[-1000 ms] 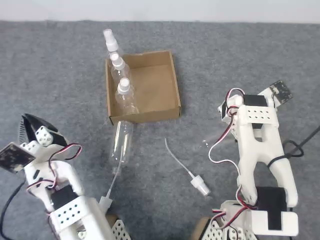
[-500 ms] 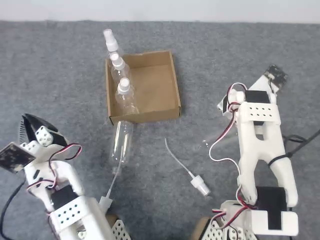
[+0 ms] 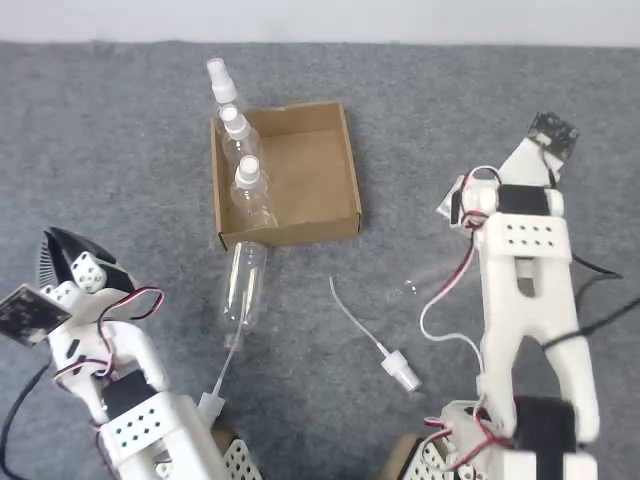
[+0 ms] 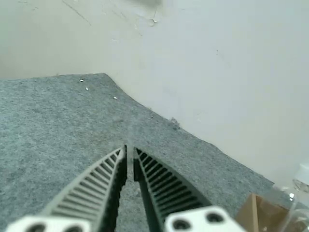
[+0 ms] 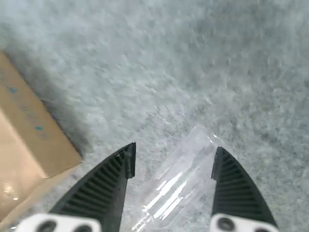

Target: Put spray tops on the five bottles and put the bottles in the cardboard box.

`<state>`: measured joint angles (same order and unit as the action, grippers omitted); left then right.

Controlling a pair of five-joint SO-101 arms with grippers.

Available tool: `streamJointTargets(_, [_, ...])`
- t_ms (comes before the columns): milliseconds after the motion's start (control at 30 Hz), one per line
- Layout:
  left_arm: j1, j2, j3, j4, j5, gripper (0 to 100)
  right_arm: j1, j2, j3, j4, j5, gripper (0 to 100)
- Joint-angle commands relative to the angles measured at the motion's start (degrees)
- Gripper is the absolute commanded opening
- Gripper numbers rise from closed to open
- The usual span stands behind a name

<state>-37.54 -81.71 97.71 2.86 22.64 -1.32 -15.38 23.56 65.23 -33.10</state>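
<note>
Bottle [image 5: 176, 186], clear and capless, lies on the carpet [image 3: 120, 150] between the right gripper's [image 5: 174, 148] released, part-open jaws. At its 10 o'clock sits the cardboard box [image 3: 290, 232], 3 topped bottles [image 3: 248, 190] lining its 9 o'clock side. A loose spray top [image 3: 400, 371] lies at 6 o'clock. The left gripper [image 4: 129, 153] is clenched on nothing.

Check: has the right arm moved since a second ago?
Yes. The right arm has risen a little and its wrist has turned, its fingers staying about level with the cardboard box's near wall.
</note>
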Motion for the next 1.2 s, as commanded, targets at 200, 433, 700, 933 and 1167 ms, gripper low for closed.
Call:
streamJointTargets(200, [0.1,-0.7,-0.7,0.0,-0.4,1,-0.6,-9.6,-3.4,2.5,0.8,20.9])
streamJointTargets(433, [0.1,-0.7,-0.7,0.1,-0.4,1,-0.4,-9.8,-3.9,6.5,0.8,20.9])
streamJointTargets(700, [0.1,-0.7,-0.7,0.2,-0.4,1,-0.8,-9.8,-3.9,6.4,17.1,20.9])
streamJointTargets(933, [0.1,-0.7,-0.7,0.2,-0.4,1,-0.7,-9.4,-3.4,6.4,29.0,20.9])
streamJointTargets(1167, [0.1,-0.7,-0.7,0.2,-0.4,1,-0.7,-9.3,-3.4,6.4,47.5,20.9])
